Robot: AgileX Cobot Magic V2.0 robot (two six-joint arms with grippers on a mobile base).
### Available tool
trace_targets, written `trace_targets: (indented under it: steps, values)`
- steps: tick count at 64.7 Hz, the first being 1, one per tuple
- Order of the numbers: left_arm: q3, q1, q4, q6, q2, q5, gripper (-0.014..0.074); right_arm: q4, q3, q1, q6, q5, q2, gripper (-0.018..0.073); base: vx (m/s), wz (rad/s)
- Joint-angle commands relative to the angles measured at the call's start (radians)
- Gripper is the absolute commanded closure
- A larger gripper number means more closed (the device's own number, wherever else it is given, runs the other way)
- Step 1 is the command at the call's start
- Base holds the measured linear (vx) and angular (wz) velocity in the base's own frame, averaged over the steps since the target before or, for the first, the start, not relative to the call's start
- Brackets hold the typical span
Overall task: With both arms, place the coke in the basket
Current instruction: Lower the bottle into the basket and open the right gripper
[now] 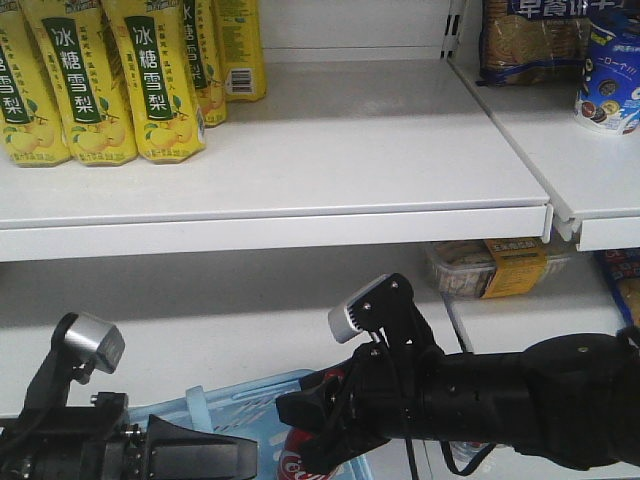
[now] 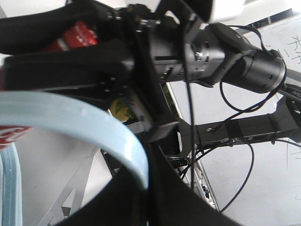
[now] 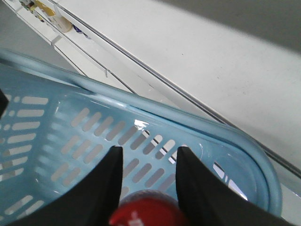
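Right gripper [image 3: 146, 155] fingers clamped on the coke [image 3: 148, 214], held over the basket [image 3: 56, 117] opening. Left gripper [image 1: 235, 455] sits by the basket handle [image 2: 94, 127]; can't tell its finger spread.

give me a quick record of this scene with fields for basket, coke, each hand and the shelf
basket: pale blue, slotted walls
right hand: shut on the coke, fingers on either side of its red top
coke: over the basket's inside; whether it touches the bottom is hidden
left hand: by the basket's handle; grip unclear
shelf: white, yellow bottles at its left
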Motion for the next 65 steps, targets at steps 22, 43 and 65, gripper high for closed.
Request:
trace_targets:
  steps: [22, 43, 65]
  values:
    - [-0.022, -0.006, -0.074, 0.006, -0.022, -0.219, 0.0603, 0.090, -0.035, 0.000, -0.010, 0.075, 0.033, 0.0389, 0.00, 0.00]
    - [-0.022, -0.006, -0.074, 0.006, -0.022, -0.219, 0.0603, 0.090, -0.035, -0.003, -0.024, 0.082, 0.033, 0.0083, 0.00, 0.00]
    - [-0.022, -0.006, -0.074, 0.006, -0.022, -0.219, 0.0603, -0.004, -0.027, -0.003, 0.049, 0.028, -0.049, 0.0231, 0.00, 0.00]
